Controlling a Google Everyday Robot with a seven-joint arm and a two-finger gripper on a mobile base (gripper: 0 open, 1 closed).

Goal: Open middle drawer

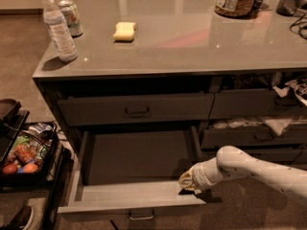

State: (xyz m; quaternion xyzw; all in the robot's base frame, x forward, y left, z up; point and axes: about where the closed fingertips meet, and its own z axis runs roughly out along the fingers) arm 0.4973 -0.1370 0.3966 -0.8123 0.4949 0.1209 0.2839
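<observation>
Sitting at open middle drawer (136, 194) front, tool (189, 182), grip unclear, food basket (53, 150) alongside

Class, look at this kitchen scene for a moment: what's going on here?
A robot arm is working on the middle drawer under the grey counter. Its gripper sits at the right end of the drawer's front edge. The drawer stands pulled well out, while the top drawer above it is shut.
</observation>
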